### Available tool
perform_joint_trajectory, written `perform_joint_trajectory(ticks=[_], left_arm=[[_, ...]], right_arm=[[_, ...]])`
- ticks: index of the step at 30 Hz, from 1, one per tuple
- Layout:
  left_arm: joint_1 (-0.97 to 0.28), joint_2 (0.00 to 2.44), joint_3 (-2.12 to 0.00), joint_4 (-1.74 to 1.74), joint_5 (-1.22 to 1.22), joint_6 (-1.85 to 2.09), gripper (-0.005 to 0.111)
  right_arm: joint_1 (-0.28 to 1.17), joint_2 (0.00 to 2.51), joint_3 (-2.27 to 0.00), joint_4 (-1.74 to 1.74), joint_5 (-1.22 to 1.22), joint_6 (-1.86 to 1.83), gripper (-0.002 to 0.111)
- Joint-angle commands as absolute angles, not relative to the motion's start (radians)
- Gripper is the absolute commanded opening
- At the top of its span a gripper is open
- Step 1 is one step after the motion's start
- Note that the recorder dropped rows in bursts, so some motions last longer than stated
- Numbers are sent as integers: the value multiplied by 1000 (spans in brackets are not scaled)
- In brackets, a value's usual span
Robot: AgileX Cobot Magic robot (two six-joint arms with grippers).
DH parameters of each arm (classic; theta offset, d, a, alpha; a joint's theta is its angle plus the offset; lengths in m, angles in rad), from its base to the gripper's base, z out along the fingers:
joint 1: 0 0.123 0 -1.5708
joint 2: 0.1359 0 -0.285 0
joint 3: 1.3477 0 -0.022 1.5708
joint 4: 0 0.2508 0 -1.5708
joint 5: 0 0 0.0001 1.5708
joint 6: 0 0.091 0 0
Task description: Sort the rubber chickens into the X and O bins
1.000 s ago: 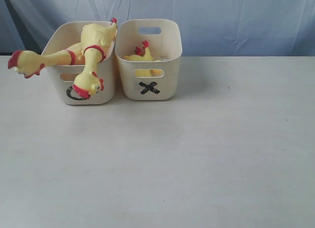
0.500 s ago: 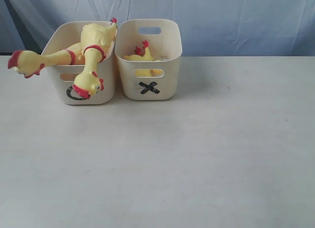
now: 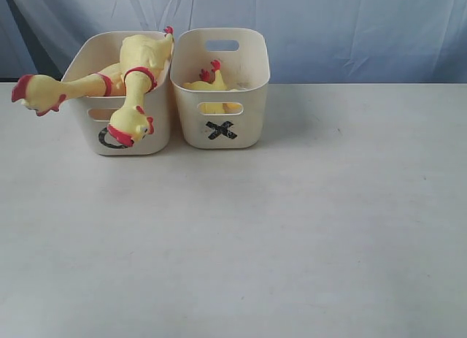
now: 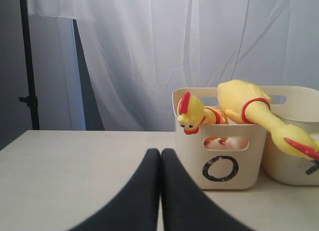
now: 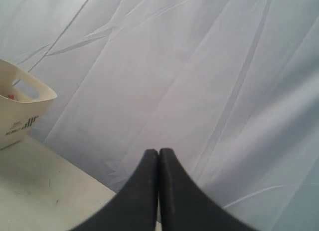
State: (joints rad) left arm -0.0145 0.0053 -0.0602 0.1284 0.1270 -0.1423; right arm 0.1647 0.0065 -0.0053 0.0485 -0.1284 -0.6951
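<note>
O bin (image 3: 162, 133), 11 o'clock: mark half-hidden behind draped chicken (image 3: 131, 123) | X bin (image 3: 252, 119): sunken chicken (image 3: 208, 81) mostly hidden | left gripper (image 4: 160, 156), right gripper (image 5: 158, 156): pressed together

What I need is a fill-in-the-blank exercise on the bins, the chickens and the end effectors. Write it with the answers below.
1. The O bin holds ____ rubber chickens, both hanging over its rim.
2. In the exterior view the X bin stands to the O bin's ____.
3. The lone chicken lies in the bin marked ____.
4. The left end effector and the right end effector are both ____.

Missing words: two; right; X; shut.
</note>
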Motion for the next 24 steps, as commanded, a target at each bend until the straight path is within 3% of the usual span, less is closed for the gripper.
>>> perform_joint_trajectory(ticks=[1, 14, 24], left_arm=[[-22, 0, -16, 132, 110, -147, 0], [-32, 0, 0, 132, 185, -147, 0], [-32, 0, 0, 132, 239, -147, 0]], right_arm=[[159, 0, 0, 0, -104, -695, 0], [159, 0, 0, -32, 296, -695, 0], [159, 0, 0, -32, 302, -695, 0]])
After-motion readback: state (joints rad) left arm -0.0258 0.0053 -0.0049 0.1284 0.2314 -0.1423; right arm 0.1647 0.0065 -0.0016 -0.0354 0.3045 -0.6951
